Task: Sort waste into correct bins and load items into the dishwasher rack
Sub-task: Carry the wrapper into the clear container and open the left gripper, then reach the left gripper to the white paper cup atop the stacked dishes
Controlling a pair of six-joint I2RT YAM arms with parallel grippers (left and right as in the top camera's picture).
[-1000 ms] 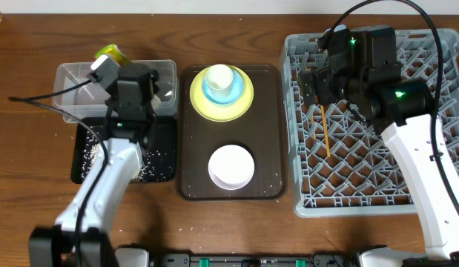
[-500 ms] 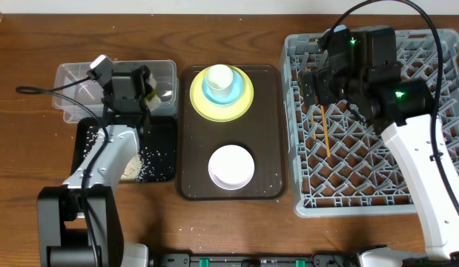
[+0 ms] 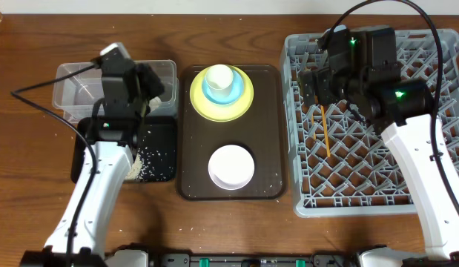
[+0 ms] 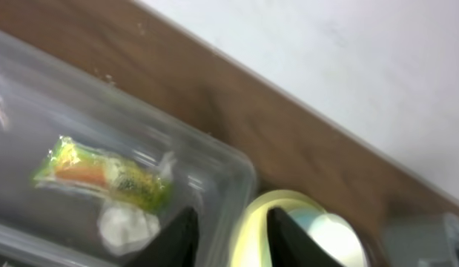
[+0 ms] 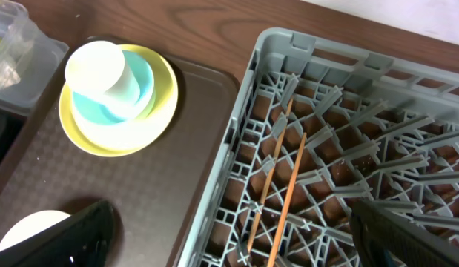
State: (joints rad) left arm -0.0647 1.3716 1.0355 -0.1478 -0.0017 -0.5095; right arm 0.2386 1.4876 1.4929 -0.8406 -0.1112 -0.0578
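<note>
In the left wrist view the green-and-yellow wrapper (image 4: 103, 174) and a crumpled white tissue (image 4: 125, 226) lie inside the clear tub (image 4: 229, 167). My left gripper (image 4: 233, 241) hangs over the tub's right end (image 3: 70, 85), open with nothing between its fingers. The black tray (image 3: 166, 133) holds rice scraps (image 3: 151, 163). A yellow plate (image 3: 244, 104) carries the light blue bowl (image 3: 208, 90) and white cup (image 3: 220, 76). The white bowl (image 3: 230, 166) sits nearer the front. Two chopsticks (image 5: 277, 170) lie in the grey rack (image 3: 303, 200). My right gripper (image 5: 236, 245) hovers wide open above the rack's left edge.
The plate stack and white bowl rest on a brown serving tray (image 3: 270, 148) between the bins and the rack. A few rice grains lie on that tray. The right arm (image 3: 407, 148) stretches across the rack.
The left gripper has opened and swung right along the tub; the wrapper it carried now lies in the tub. The right arm has stayed still.
</note>
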